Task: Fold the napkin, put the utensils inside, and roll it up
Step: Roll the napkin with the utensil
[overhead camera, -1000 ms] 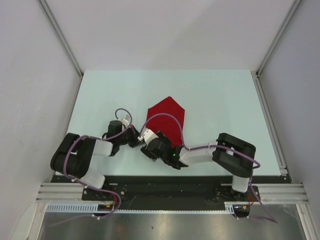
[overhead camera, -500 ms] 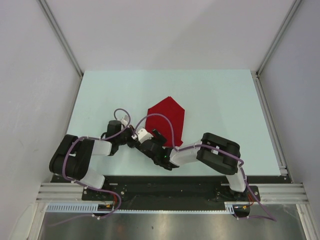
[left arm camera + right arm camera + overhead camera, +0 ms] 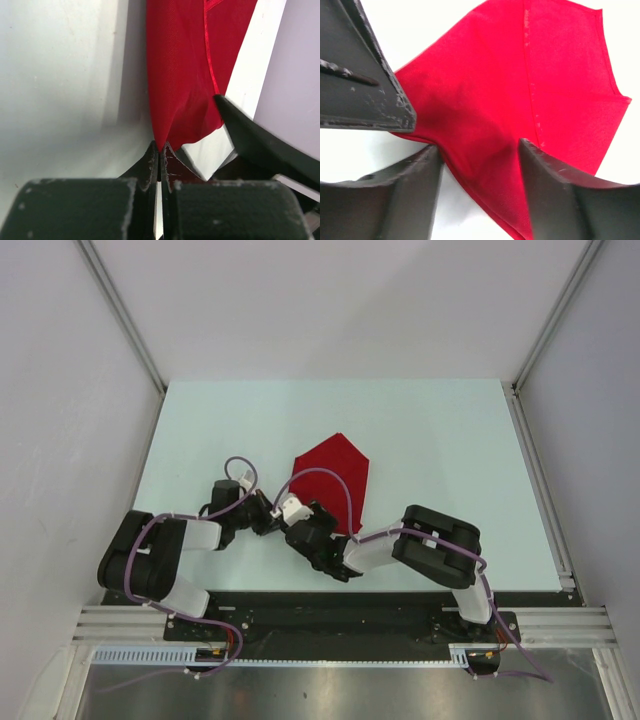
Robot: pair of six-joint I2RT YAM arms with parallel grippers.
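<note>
Pinching napkin (image 3: 180, 75) corner, left end effector (image 3: 159, 155)

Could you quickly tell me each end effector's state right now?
Left end effector: closed, pinching the napkin.
Right end effector: open, jaws either side of the napkin.

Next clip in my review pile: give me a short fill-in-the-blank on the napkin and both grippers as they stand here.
1. The napkin lying on the table is ___ in colour.
2. The left gripper is ___ on the napkin, pinching its cloth.
3. The right gripper has its jaws ___, one on each side of a stretch of cloth.

Missing words: red; shut; open
</note>
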